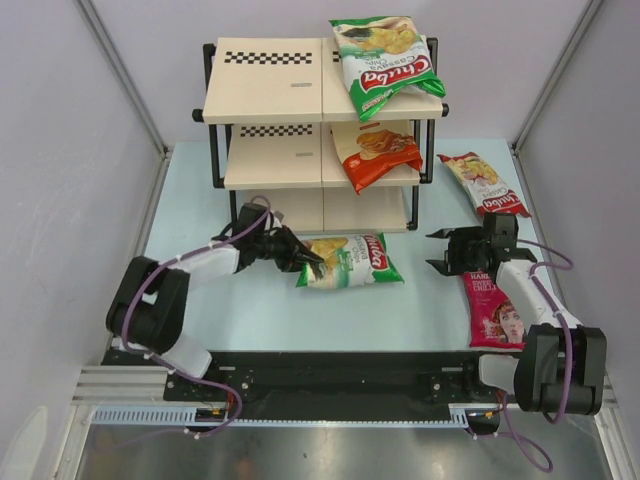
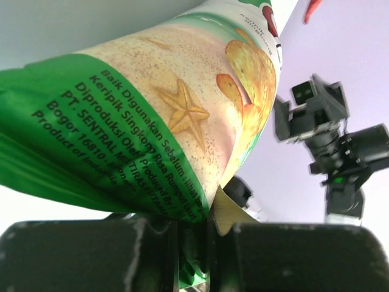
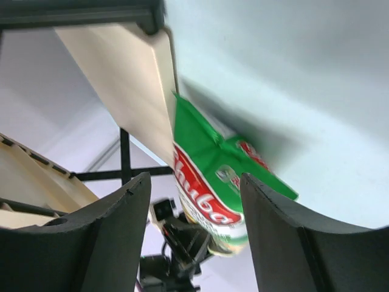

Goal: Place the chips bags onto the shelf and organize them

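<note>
Your shelf (image 1: 265,85) holds two bags (image 1: 385,55), three are left; your left gripper (image 1: 310,257) pinches a green bag (image 1: 352,262), your right gripper (image 1: 435,250) is spread wide.

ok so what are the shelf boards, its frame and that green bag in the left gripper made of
Shelf boards: matte beige, flat and thin, likely wood or laminate; cannot tell which. Frame: slim black tubes, probably painted metal. Green bag: thin glossy plastic film, by its sheen, creases and the flattened seam pinched in the left gripper.
</note>
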`<state>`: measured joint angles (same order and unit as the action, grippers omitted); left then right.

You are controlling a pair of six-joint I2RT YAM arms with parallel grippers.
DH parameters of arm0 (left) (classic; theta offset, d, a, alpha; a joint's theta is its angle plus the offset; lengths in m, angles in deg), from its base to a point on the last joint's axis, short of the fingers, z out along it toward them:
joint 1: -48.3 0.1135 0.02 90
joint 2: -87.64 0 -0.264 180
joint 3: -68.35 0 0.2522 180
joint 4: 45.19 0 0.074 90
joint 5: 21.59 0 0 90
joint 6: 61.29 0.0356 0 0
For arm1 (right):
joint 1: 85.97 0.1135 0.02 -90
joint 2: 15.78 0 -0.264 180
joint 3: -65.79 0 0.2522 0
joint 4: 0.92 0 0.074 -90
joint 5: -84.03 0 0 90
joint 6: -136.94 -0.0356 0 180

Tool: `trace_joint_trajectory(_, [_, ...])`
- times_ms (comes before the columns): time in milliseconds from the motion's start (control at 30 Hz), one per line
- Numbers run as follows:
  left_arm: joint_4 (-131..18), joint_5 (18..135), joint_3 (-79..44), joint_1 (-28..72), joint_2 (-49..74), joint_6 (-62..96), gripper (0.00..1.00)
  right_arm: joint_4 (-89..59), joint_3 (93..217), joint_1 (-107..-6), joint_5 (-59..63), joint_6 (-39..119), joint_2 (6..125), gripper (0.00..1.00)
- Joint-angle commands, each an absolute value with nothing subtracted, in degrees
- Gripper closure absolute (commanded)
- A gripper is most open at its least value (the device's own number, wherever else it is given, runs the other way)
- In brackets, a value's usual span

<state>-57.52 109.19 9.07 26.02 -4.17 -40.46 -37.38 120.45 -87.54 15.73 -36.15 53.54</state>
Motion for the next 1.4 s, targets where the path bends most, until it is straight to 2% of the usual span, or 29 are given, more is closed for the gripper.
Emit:
trace_joint_trajectory(0, [-77.03,111.92,6.61,28.79,2.73,-29.32,1.0,-37.45,120.33,-90.8,17.15,-31.81,54.87,0.35])
trace_joint_trajectory(267, [-100.85,114.99,-1.21,35.55,12.57,-13.22,1.0,-32.0,120.24,-91.86,18.03,-34.54,58.75,0.36])
trace_joint_trajectory(433, [-104.56,115.0,-8.77,36.96,18.29,-12.86,1.0,-31.48,120.77,-93.62,23.91,-37.26,63.66,0.37])
trace_joint_trajectory(567, [-98.86,117.96,-11.77,38.45,22.94,-17.42,1.0,-31.03,126.81,-93.18,22.78,-35.16,67.0,0.45])
trace_joint_trajectory(667, [-98.14,119.39,-12.73,40.74,24.53,-19.63,1.0,-30.33,129.37,-92.57,23.47,-34.98,69.37,0.46])
trace_joint_trajectory(1033, [-119.32,123.96,-28.99,52.25,22.95,-4.34,1.0,-31.38,131.49,-91.78,24.18,-33.75,71.58,0.42])
trace_joint_trajectory(1167, [-112.32,130.45,-27.42,53.57,25.15,-9.49,1.0,-33.22,131.49,-92.22,23.3,-31.99,70.88,0.42])
trace_joint_trajectory(1300, [-95.47,137.48,-25.49,53.66,26.73,-18.3,1.0,-32.71,131.49,-92.48,23.04,-32.25,71.05,0.41])
trace_joint_trajectory(1367, [-92.27,141.09,-25.13,53.75,26.91,-20.76,1.0,-32.09,131.49,-92.39,23.21,-32.69,71.32,0.41])
